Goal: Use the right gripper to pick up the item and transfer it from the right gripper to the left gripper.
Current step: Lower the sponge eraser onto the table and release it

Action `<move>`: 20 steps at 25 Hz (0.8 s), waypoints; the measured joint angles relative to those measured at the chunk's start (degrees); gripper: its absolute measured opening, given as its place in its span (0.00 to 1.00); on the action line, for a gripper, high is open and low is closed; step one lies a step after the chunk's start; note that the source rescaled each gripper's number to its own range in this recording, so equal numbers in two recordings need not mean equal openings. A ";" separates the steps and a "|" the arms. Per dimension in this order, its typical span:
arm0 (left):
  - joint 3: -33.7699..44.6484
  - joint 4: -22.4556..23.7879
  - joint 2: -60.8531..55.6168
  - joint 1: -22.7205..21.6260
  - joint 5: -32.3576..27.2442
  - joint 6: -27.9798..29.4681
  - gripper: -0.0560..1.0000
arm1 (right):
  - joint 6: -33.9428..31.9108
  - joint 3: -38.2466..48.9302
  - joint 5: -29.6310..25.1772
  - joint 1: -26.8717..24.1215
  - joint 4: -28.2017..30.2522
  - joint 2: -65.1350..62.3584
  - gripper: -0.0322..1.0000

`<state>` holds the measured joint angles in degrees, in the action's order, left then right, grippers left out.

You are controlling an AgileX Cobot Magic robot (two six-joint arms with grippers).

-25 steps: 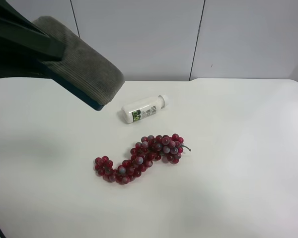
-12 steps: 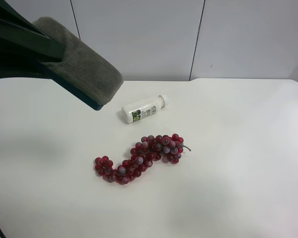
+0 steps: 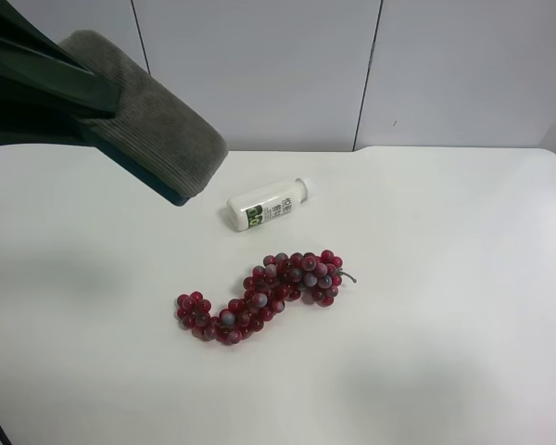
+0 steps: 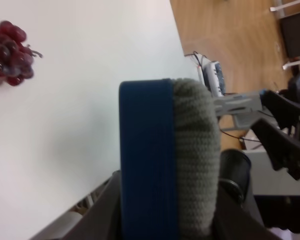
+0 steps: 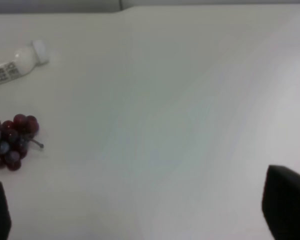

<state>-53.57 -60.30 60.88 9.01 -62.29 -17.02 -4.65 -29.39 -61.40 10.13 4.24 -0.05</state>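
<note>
The item (image 3: 153, 116) is hanging in the air, well above the table (image 3: 445, 278), over the table's far corner at the exterior high view's left. It is tilting, with its grey felt face turned up and its thin blue base showing along the lower edge. The left gripper (image 4: 167, 215) is clamping it. In the left wrist view one dark finger (image 4: 107, 202) is pressing the blue base side and the other is pressing the felt side, so the block is sitting squeezed between them. That makes the dark arm at the exterior high view's left the left arm.

The right gripper (image 5: 140, 210) is hovering over bare table, holding nothing. Its two dark fingertips (image 5: 287, 205) are showing only at the opposite corners of the right wrist view, spread wide apart. I cannot see this gripper in the exterior high view.

Down on the table, a white bottle (image 3: 267, 205) with a green-and-black label is lying on its side near the middle. A string of dark red grapes (image 3: 264, 294) is curving just in front of it, close by without touching. Both are lying well apart from the raised item. Pale wall panels (image 3: 259, 65) are standing behind the table.
</note>
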 joint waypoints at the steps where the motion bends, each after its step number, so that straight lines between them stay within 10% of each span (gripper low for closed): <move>1: 0.00 0.50 0.00 0.00 0.77 -0.07 0.05 | 0.00 0.00 0.00 -1.31 0.00 -0.06 0.99; 10: 0.00 9.85 2.85 0.00 10.70 -2.01 0.05 | 0.00 0.00 0.00 -3.35 0.00 -0.06 0.99; 20: 0.00 8.04 19.10 -0.10 14.58 -13.99 0.05 | 0.00 0.00 0.00 -3.35 0.00 -0.06 0.99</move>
<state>-53.57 -52.26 79.98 8.92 -47.71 -31.02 -4.65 -29.39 -61.40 6.77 4.24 -0.11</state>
